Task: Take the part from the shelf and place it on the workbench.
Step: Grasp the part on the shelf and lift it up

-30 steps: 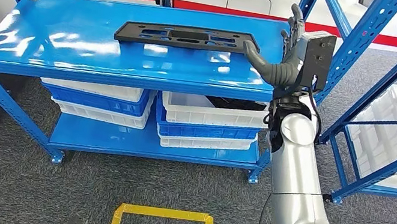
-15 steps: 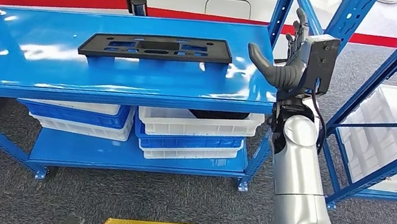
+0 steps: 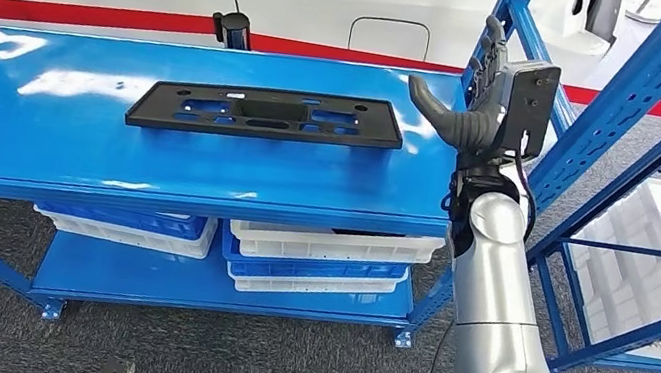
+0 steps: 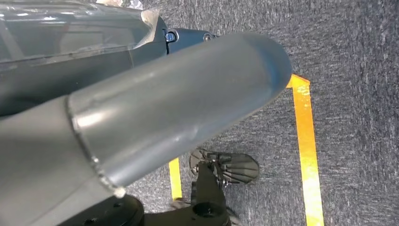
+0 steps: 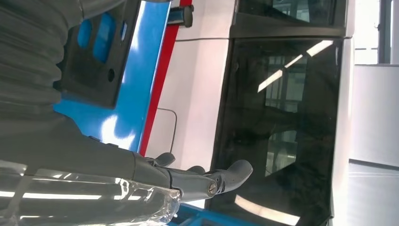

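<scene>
Two blue shelf levels are seen on the rack [image 3: 159, 158] ahead; white and blue bins [image 3: 324, 262] are stacked on the lower one. A black slotted part [image 3: 266, 113] is laid flat on the top level, near its middle. The right hand [image 3: 471, 99] is raised just right of the part, apart from it, with thumb spread from the fingers [image 5: 226, 176] and nothing held. Of the left hand [image 4: 141, 122], the state cannot be told.
</scene>
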